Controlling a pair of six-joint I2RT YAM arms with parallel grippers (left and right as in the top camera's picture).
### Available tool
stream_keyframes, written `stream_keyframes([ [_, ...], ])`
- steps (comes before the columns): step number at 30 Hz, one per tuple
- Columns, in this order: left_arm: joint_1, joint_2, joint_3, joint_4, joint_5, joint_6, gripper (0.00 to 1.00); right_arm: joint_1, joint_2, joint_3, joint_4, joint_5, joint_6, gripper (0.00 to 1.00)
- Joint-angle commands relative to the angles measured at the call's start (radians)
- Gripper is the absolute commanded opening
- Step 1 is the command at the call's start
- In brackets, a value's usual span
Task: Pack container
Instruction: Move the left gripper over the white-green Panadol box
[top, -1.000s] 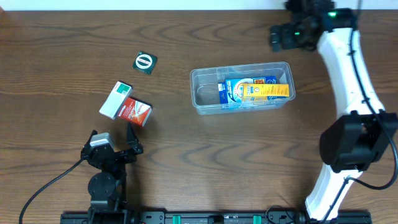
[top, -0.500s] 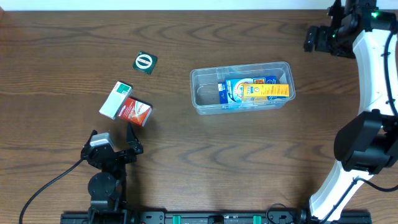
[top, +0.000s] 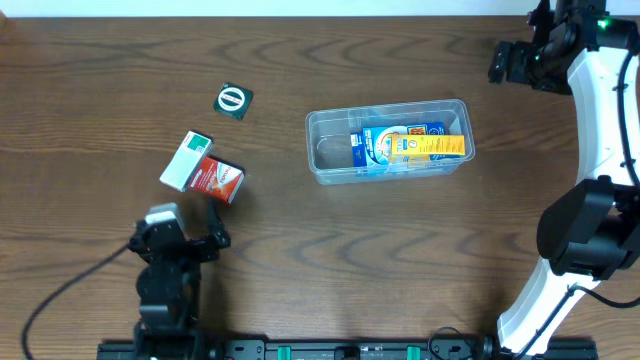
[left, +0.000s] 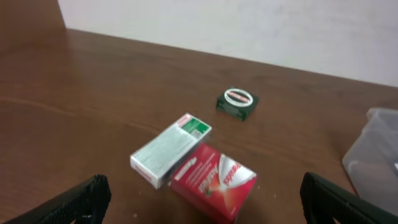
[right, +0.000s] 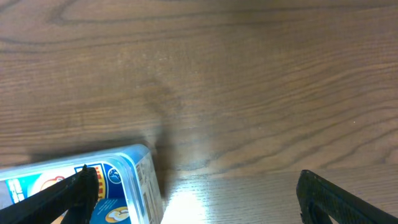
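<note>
The container (top: 326, 150) is a clear plastic tub, long and rectangular, with rounded corners and a rolled rim. It sits right of the desk's middle, nearer the far edge than the near one, its long side running along that edge. Its walls are see-through, so the contents show: a blue box (top: 372, 150) and a yellow box (top: 432, 147) fill the right part, and the left end is bare. My left wrist camera catches only one frosted-looking corner of it at the frame's right edge.

My left gripper (top: 185, 225) hangs by the near edge, toward the left corner, with its jaws spread wide and nothing between them. Just beyond it a red box (top: 216, 179) lies touching a white-and-green box (top: 186, 160), and a small dark green box (top: 233, 100) lies farther toward the far edge.

My right gripper (top: 500, 62) is up by the far right corner, fingers parted and empty, beyond the tub.
</note>
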Motion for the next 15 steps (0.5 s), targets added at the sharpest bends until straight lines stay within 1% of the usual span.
stream_keyframes([
  [1, 0.034, 0.156, 0.17, -0.045, 0.006, -0.006, 0.98, 0.003, -0.001, 0.014, -0.002, -0.001, 0.013, 0.99],
  [4, 0.072, 0.362, 0.337, -0.141, 0.008, -0.008, 0.98, 0.003, -0.001, 0.014, -0.002, -0.001, 0.013, 0.99],
  [7, 0.113, 0.554, 0.494, -0.249, 0.016, -0.038, 0.98, 0.003, -0.001, 0.014, -0.002, -0.001, 0.013, 0.99],
  [11, 0.171, 0.815, 0.692, -0.403, 0.106, -0.037, 0.98, 0.003, -0.001, 0.014, -0.002, -0.001, 0.013, 0.99],
  [15, 0.187, 0.99, 0.781, -0.447, 0.216, -0.037, 0.98, 0.003, -0.001, 0.014, -0.002, -0.001, 0.013, 0.99],
])
